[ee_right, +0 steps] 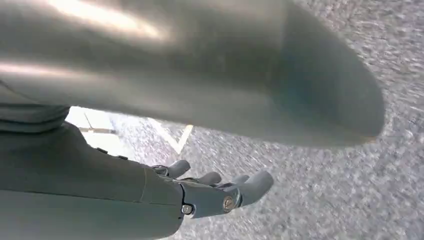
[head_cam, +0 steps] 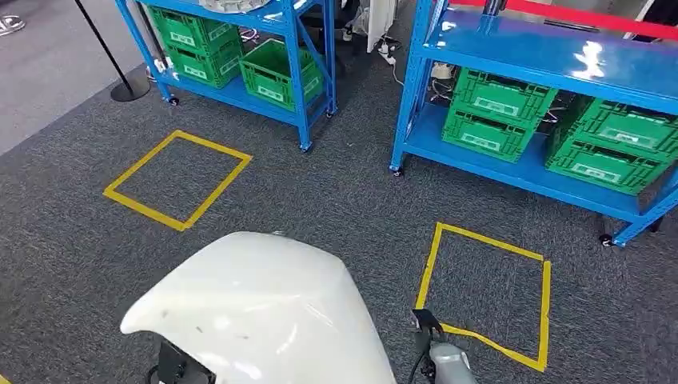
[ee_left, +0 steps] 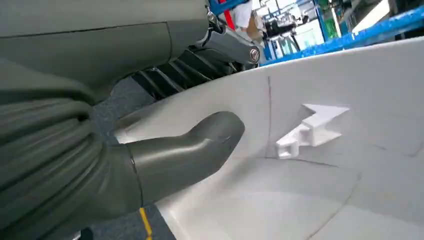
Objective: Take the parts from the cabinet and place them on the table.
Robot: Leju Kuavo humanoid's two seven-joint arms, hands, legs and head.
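Note:
I carry a large white moulded shell part (head_cam: 264, 312) low in front of me; it hides the floor close to my body. In the left wrist view my left hand (ee_left: 100, 150) grips the white part (ee_left: 325, 175): its thumb presses on the inner face beside a small white clip, and its dark fingers reach over the rim. My right hand (ee_right: 215, 192) has its fingers stretched out with carpet showing past them and nothing between them. My right arm (head_cam: 444, 360) shows by the part's right edge.
Two blue cabinets stand ahead, one at the far left (head_cam: 297, 88) and one at the right (head_cam: 512, 76), both holding green crates (head_cam: 496, 112). Yellow tape squares mark the grey carpet at the left (head_cam: 140, 162) and the right (head_cam: 492, 242). A black stanchion base (head_cam: 129, 88) stands far left.

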